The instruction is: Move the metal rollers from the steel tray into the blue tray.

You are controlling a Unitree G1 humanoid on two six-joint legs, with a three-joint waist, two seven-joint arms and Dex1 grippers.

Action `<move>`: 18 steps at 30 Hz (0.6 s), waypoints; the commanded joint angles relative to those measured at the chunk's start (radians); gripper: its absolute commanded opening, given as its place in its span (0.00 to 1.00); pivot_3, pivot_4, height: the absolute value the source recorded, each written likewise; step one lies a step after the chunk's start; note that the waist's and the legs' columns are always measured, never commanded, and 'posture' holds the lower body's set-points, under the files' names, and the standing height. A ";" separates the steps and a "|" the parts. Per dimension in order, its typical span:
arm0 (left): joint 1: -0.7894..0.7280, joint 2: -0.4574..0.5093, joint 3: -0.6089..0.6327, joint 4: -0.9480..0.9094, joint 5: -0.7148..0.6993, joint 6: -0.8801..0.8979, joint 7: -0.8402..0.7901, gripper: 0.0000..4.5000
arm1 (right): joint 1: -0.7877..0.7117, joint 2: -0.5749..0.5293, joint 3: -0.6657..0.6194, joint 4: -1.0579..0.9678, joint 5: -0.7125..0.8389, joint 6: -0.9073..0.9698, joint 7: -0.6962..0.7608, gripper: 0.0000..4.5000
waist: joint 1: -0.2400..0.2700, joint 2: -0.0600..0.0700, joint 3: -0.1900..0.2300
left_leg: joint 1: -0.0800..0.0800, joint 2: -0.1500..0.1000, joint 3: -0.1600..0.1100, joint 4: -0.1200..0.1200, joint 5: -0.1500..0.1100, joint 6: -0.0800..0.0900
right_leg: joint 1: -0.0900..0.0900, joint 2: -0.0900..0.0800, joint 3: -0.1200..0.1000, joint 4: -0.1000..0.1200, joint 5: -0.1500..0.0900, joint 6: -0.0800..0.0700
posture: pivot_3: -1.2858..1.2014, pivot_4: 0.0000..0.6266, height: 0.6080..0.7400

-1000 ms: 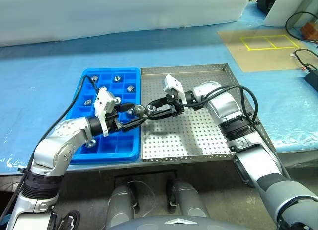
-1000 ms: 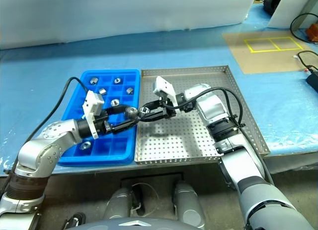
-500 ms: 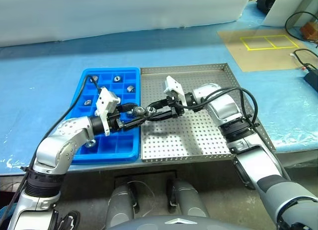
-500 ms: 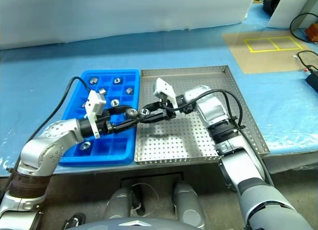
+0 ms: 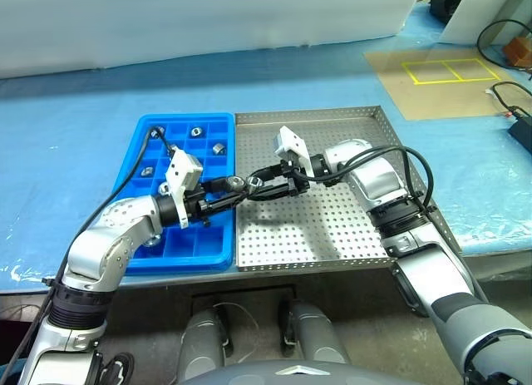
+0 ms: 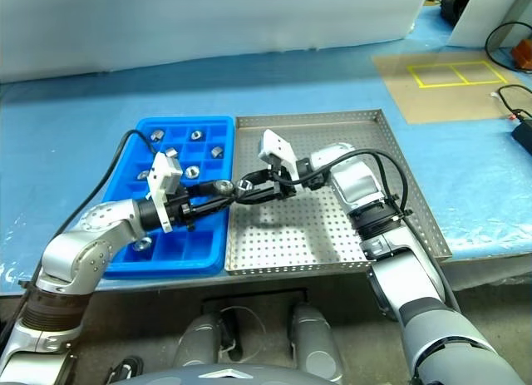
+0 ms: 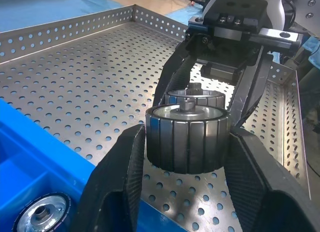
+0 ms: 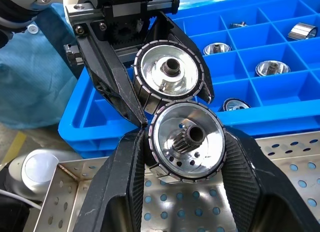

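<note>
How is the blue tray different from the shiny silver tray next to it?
The blue tray is bright blue; the steel tray is shiny silver. The blue tray is split into little square compartments, while the steel tray has one flat floor dotted with tiny holes. The blue tray is narrower; the steel tray is wider. Both are rectangles with raised rims, lying side by side.

Bright blue tray [image 5: 137, 165] with square grid, silver steel tray [image 5: 332, 227] dotted with holes, shiny ribbed rollers [image 7: 187, 137], black fingers [image 7: 117, 177]
</note>
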 commanded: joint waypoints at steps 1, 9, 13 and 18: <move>-0.018 -0.012 0.044 -0.012 -0.003 -0.027 0.023 0.38 | -0.006 0.014 -0.004 -0.047 0.039 -0.003 0.019 0.39 | 0.000 0.000 0.000 | 0.000 0.000 0.000 0.000 0.000 0.000 | 0.000 0.000 0.000 0.000 0.000 0.000 | 0.35 0.24 1.00; -0.104 -0.052 0.084 -0.029 0.021 -0.054 0.102 0.38 | -0.006 0.008 0.006 0.007 -0.020 -0.077 -0.004 0.39 | 0.001 0.000 0.000 | 0.000 0.000 0.000 0.000 0.000 0.000 | 0.000 0.000 0.000 0.000 0.000 0.000 | 0.35 0.24 1.00; -0.099 -0.055 0.075 -0.024 0.028 -0.048 0.110 0.38 | 0.011 -0.001 0.026 0.008 -0.071 -0.199 -0.022 0.39 | -0.001 0.000 0.000 | 0.000 0.000 0.000 0.000 0.000 0.000 | 0.000 0.000 0.000 0.000 0.000 0.000 | 0.35 0.24 1.00; -0.108 -0.078 0.075 -0.022 0.020 -0.041 0.134 0.38 | 0.039 0.009 0.044 0.008 -0.137 -0.342 -0.082 0.39 | -0.001 0.000 0.000 | 0.000 0.000 0.000 0.000 0.000 0.000 | 0.000 0.000 0.000 0.000 0.000 0.000 | 0.35 0.24 1.00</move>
